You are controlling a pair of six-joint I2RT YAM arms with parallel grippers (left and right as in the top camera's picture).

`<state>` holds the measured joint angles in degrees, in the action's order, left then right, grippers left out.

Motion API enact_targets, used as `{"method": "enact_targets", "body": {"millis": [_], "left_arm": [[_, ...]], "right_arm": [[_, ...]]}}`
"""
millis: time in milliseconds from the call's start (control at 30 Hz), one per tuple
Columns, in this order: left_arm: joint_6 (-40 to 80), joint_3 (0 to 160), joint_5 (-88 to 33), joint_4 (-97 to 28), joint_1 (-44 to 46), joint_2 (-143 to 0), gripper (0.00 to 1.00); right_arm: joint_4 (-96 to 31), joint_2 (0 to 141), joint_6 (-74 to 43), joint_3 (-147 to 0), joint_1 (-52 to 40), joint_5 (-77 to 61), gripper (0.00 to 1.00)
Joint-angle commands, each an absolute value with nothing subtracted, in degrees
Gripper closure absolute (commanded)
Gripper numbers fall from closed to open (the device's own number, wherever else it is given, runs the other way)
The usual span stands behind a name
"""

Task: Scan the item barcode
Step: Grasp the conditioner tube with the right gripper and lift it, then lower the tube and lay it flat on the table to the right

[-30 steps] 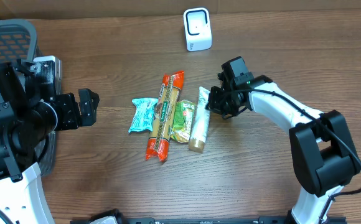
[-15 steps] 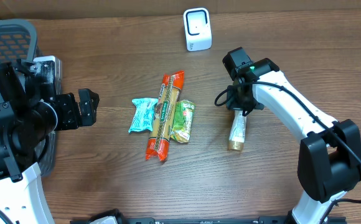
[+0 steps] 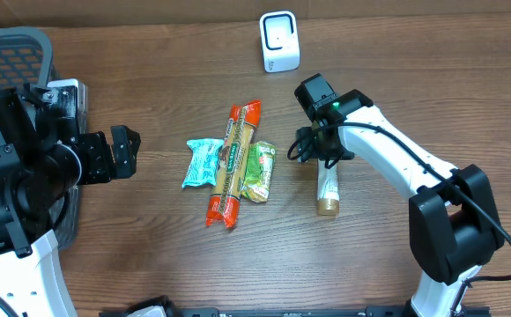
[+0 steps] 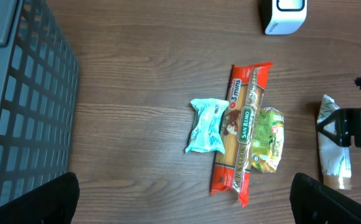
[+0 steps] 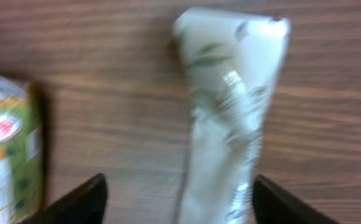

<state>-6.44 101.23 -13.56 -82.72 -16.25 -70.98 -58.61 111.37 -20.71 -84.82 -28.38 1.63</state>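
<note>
A white tube with a leaf print and a gold cap (image 3: 328, 189) lies flat on the wooden table, right of the other items. My right gripper (image 3: 319, 150) hovers over its crimped top end. In the right wrist view the tube (image 5: 230, 118) lies between the open fingers (image 5: 84, 202) with a gap on both sides. The white barcode scanner (image 3: 279, 41) stands at the back of the table. My left gripper (image 3: 123, 151) is open at the left, away from all items.
A teal packet (image 3: 203, 163), an orange spaghetti pack (image 3: 234, 163) and a green packet (image 3: 258, 172) lie side by side at mid-table. A grey mesh basket (image 3: 13, 53) stands at the far left, beside the left arm.
The right gripper carried the tube from beside the green packet out to the right, then opened and let it go. The tube now rests on the table. The left arm has not moved.
</note>
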Motion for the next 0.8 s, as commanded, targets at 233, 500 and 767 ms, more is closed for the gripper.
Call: {"method": "enact_targets", "body": {"millis": [233, 500, 767], "left_arm": [[-7.51, 100.53, -14.48, -82.65, -16.58, -70.46, 0.00], [-7.51, 100.53, -14.46, -82.65, -16.58, -70.46, 0.00], [-7.51, 100.53, -14.46, -82.65, -16.58, -70.48, 0.01]], "right_arm": [[-70.17, 110.37, -10.48, -96.44, -24.67, -2.63, 0.16], [-70.59, 110.72, -10.02, -90.76, -27.55, 3.40, 0.15], [-70.61, 110.72, -16.82, -84.47, -28.49, 3.25, 0.14]]}}
